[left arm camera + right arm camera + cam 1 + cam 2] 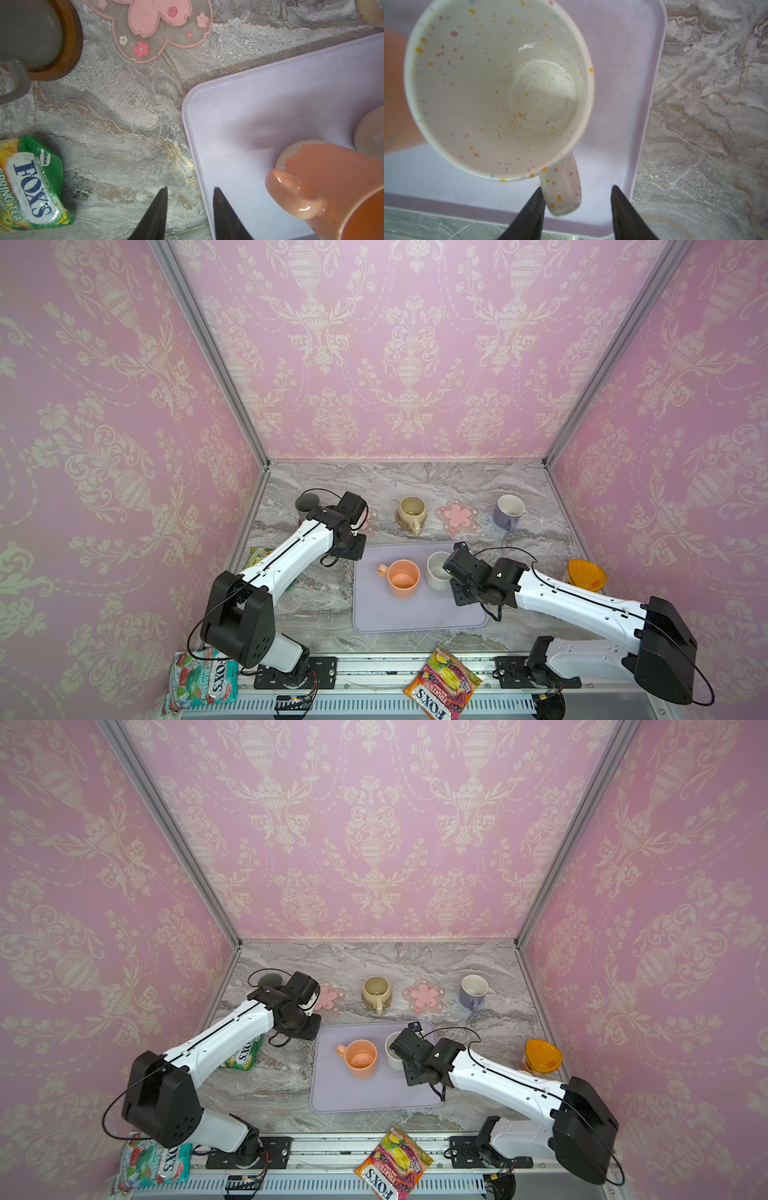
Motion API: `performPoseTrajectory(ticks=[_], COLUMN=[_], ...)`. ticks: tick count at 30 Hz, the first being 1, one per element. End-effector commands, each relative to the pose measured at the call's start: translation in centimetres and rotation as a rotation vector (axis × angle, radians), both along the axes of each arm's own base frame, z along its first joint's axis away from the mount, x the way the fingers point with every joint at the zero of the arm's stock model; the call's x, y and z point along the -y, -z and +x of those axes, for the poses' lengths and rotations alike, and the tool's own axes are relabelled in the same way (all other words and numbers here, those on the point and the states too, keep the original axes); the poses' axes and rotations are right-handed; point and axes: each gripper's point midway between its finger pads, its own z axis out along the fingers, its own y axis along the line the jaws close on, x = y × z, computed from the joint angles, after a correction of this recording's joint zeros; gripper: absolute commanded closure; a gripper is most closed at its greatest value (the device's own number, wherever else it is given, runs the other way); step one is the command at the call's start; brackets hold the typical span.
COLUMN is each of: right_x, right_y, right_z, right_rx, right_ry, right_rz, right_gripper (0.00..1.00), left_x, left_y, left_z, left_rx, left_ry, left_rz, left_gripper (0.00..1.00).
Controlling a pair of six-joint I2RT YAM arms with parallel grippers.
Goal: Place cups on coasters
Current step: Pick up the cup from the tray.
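The right fingers (529,216) sit apart around the speckled white mug's (498,89) handle, and a crooked squeeze could knock it into the peach mug (396,93).

So the tray (415,614) sits mid-bench (316,614), toward the front, with two mugs on it just beside each other: the left tray mug (402,578) and the right tray mug (436,572). Behind the tray there's a row along the back. From the left:

- far-left mug (305,504) on the far-left coaster (72,41)
- the left bare coaster (328,996)
- the middle mug (411,512) on the middle coaster (398,523)
- the right bare coaster (457,516)
- the far-right mug (509,512) on the far-right coaster (495,523)

A lidded container (586,574) stands well right of the tray and a candy bag (245,1054) lies left of it. Two more, the left rail bag (203,680) and the right rail bag (442,684), lie on the front rail (374,668).
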Motion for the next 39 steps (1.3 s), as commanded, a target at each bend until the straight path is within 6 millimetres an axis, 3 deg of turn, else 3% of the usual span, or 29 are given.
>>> performPoseTrajectory(ticks=[1, 15, 25, 39], right_x=[-0.7, -2.7, -2.5, -2.1], right_y=[0.0, 0.4, 0.7, 1.6], right_z=[0.2, 1.4, 1.7, 1.9], right_rx=[-0.005, -0.025, -0.027, -0.037], right_ry=[-0.079, -0.148, -0.131, -0.092], right_rz=[0.000, 0.043, 0.035, 0.018], right_gripper=[0.47, 0.49, 0.55, 0.82], left_x=[-0.5, -1.2, -1.2, -1.1], left_y=[-0.4, -0.6, -0.8, -1.0], left_z=[-0.7, -1.5, -1.5, -1.4], left_rx=[0.000, -0.003, -0.002, 0.001], left_ry=[-0.020, -0.037, -0.043, -0.041], left_rz=[0.019, 0.036, 0.031, 0.029], left_gripper=[0.61, 0.61, 0.61, 0.61])
